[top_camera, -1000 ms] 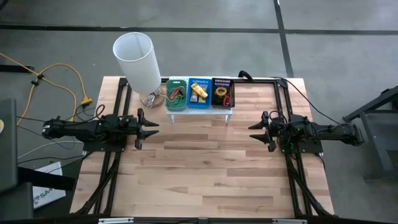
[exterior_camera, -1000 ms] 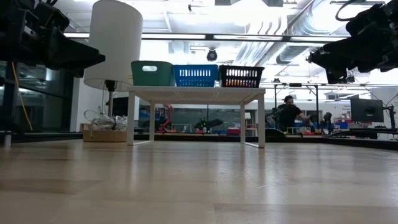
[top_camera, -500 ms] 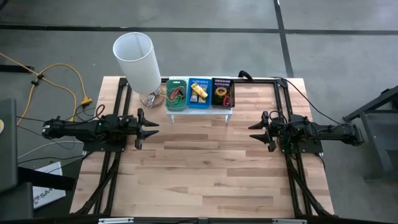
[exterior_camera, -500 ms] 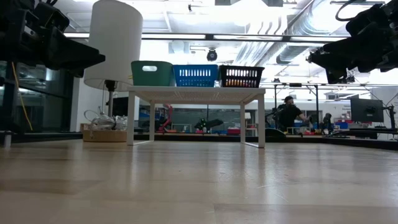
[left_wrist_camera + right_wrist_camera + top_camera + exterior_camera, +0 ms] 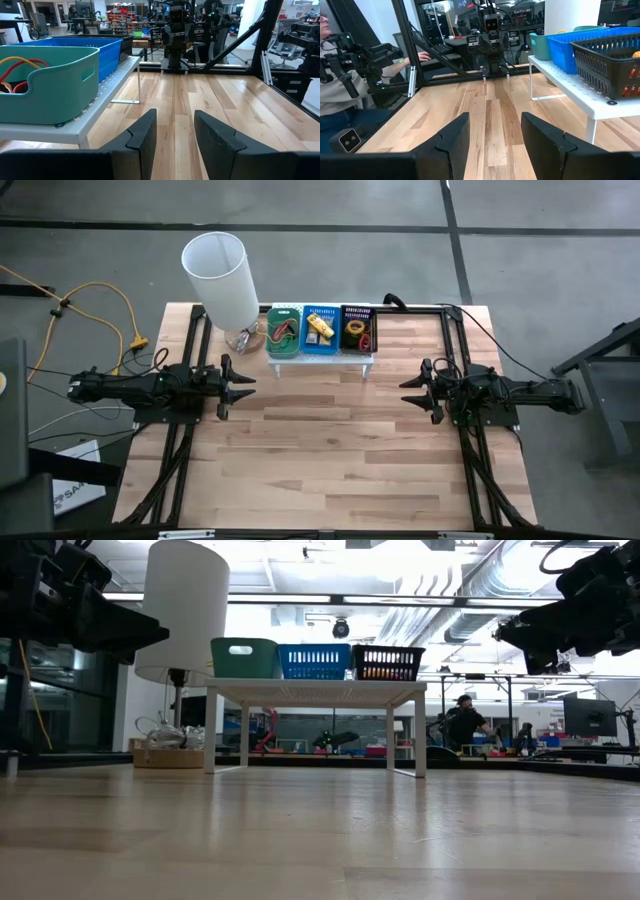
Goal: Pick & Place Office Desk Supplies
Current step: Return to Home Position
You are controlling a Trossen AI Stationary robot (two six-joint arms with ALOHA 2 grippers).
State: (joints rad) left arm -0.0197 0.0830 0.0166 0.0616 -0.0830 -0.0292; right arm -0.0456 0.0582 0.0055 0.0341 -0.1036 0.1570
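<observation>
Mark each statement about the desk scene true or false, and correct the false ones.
1. Three trays stand on the white shelf. True.
2. The green tray stands nearest the lamp. True.
3. The black tray sits between the other two. False: the blue tray is in the middle, the black tray at the end.
4. The left gripper holds a tray. False: the left gripper is open and empty, as is the right gripper.

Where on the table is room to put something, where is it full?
Free: the table between left gripper and right gripper, in front of the shelf. Full: the shelf, holding green tray, blue tray, black tray; lamp beside it.
</observation>
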